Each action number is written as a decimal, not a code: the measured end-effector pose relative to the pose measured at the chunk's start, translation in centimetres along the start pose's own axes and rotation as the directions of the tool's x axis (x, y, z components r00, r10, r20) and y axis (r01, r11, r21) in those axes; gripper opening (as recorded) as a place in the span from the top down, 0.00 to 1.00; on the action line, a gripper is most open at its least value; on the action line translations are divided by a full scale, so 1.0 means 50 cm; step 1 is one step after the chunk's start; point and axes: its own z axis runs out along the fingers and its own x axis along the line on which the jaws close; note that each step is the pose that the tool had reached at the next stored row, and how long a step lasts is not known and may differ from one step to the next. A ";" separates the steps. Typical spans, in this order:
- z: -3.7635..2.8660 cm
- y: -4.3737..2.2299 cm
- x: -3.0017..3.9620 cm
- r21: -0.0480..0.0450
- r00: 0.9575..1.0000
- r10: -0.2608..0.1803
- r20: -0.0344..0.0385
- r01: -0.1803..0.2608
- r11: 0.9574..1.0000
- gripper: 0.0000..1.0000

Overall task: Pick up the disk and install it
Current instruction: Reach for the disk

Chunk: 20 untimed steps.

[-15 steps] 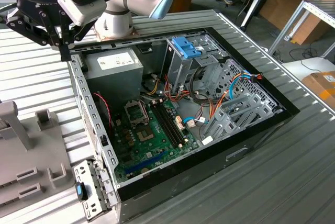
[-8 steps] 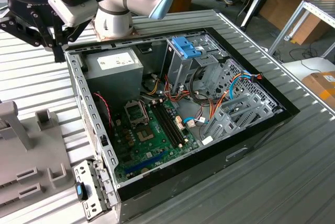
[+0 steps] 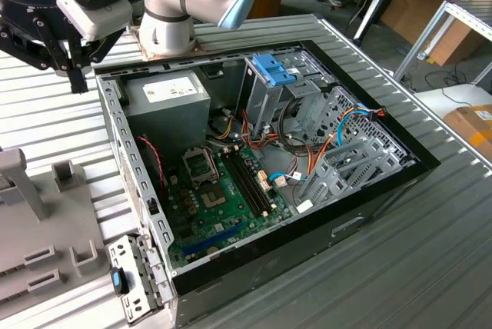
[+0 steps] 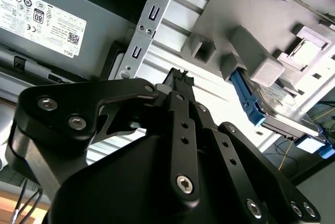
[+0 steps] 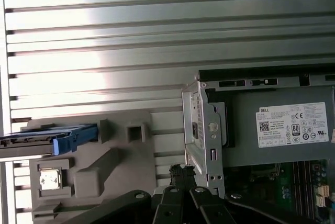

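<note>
disk (image 5: 49,140) sits on grey fixture (image 5: 99,174), apart from hand (image 5: 181,170).

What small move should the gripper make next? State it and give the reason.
Likely a sideways shift toward the disk, away from the computer case. The disk rests in the grey fixture, untouched, while the gripper hangs by the case's corner with its jaws shut on nothing.

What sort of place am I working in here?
Likely a robotics lab or workshop bench: an open computer case on a ribbed metal table, a grey fixture holding the disk beside it, a cardboard box behind.
</note>
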 end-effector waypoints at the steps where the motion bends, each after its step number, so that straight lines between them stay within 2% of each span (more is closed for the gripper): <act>1: 0.000 0.000 0.001 0.000 1.000 0.000 0.000 0.000 1.000 0.89; 14: -0.001 -0.001 0.019 0.000 1.000 0.000 0.000 0.000 1.000 0.89; 20: -0.001 -0.002 0.023 0.000 1.000 0.000 0.000 0.000 1.000 0.89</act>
